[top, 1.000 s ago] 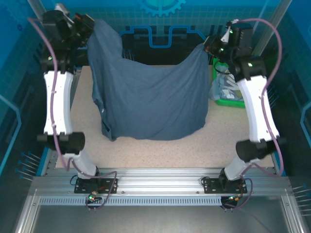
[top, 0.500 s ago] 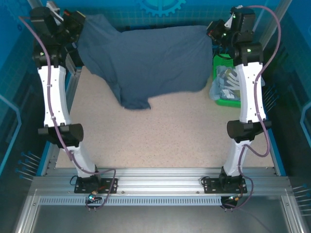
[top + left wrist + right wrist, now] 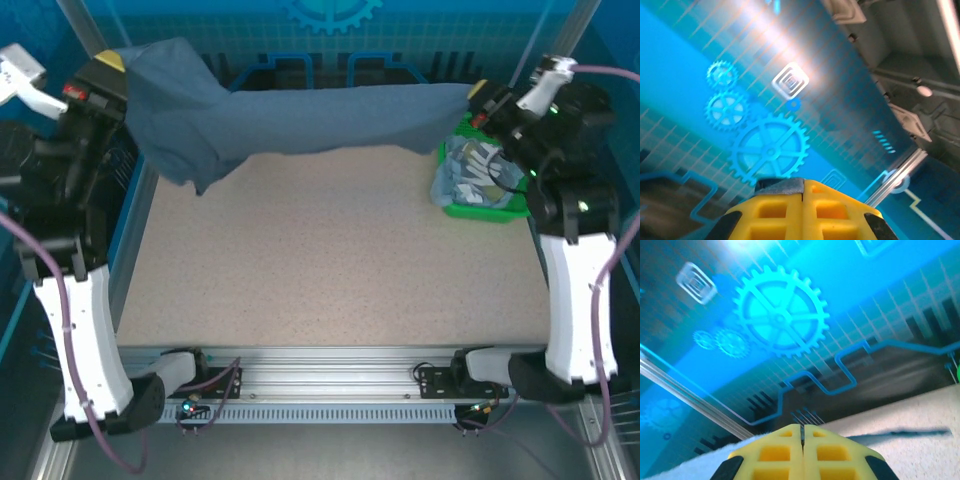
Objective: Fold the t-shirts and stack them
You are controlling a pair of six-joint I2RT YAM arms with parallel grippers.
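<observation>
Your left fingers [image 3: 112, 63] and right fingers [image 3: 478, 93] are each pressed together on an opposite end of the dark slate-blue t-shirt [image 3: 300, 118]. The shirt is stretched as a long band in the air across the far edge of the counter [image 3: 330, 270]. It is bunched and fuller at your left end, where a loose fold droops over the far-left corner of the counter. It narrows toward your right end. From above you cannot tell whether that drooping fold touches the surface. In the left wrist view the yellow fingers [image 3: 777, 212] meet with no gap, and a thin strip of grey cloth is caught along their tips. In the right wrist view the fingers [image 3: 775, 454] are likewise closed flat against each other, and pale cloth shows at the lower left just below them. A green basket [image 3: 495, 212] sits at the far-right corner of the counter, just below your right fingers. It holds a crumpled grey-blue shirt with white lettering [image 3: 468, 165].
</observation>
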